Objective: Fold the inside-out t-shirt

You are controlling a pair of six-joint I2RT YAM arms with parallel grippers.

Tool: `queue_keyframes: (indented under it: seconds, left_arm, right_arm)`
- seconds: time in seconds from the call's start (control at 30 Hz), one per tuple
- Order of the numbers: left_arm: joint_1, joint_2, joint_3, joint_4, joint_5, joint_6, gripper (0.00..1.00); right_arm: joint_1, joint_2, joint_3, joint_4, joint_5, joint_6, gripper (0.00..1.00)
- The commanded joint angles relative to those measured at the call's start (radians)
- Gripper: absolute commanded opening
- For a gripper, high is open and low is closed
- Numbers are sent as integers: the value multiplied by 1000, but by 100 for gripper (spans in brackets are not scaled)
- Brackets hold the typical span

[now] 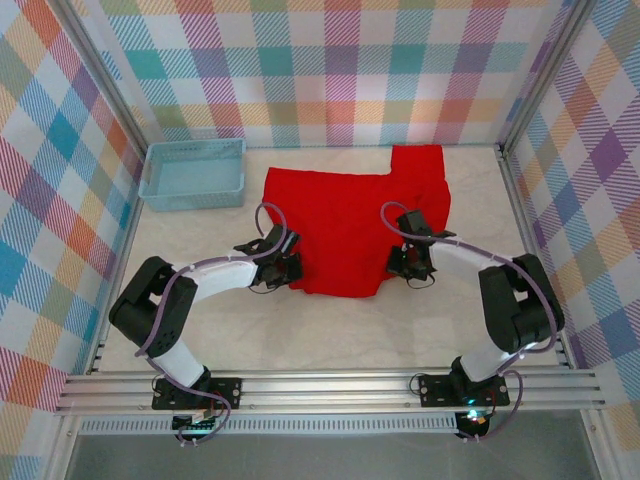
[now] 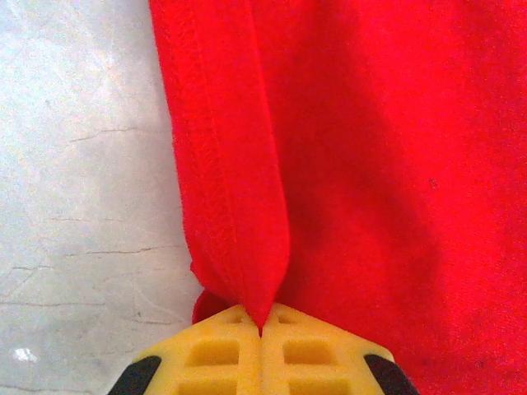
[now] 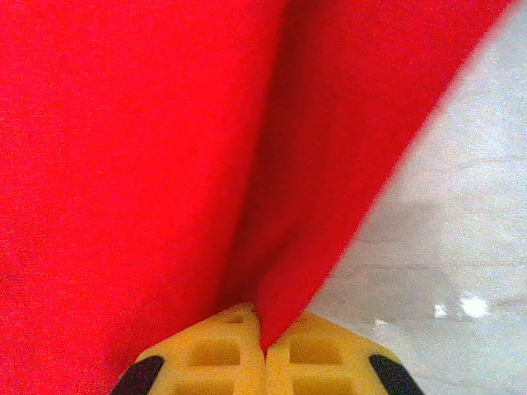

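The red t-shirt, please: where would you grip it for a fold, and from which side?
By its two near corners, coming from the near side. The t-shirt lies flat with that edge facing the arms, and the stitched left edge gives a firm fold of cloth. The left gripper and right gripper are pinched there, jaws shut.

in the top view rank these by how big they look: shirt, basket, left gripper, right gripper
1. t-shirt, the largest by far.
2. basket, clearly smaller than the shirt.
3. left gripper and right gripper: they look about alike, so no ranking between them.
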State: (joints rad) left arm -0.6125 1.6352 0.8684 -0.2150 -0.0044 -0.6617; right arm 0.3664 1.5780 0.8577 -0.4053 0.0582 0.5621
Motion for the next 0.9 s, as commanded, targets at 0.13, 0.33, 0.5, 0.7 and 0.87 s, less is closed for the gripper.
queue_keyframes:
  seconds: [0.13, 0.33, 0.5, 0.7, 0.87]
  left_arm:
    - [40, -130, -18, -39, -26, 28, 0]
    - [78, -272, -74, -48, -38, 43, 0]
    - [96, -444, -105, -114, -77, 61, 0]
    - [128, -660, -106, -204, -162, 93, 0]
    - [160, -633, -40, -269, -202, 116, 0]
  right_arm:
    - [-39, -238, -14, -163, 214, -25, 0]
    - [-105, -430, 14, -282, 299, -37, 0]
    - [-116, -586, 118, -405, 387, -69, 0]
    - [-124, -684, 256, -508, 443, -123, 0]
    - [-126, -698, 315, -509, 475, -156, 0]
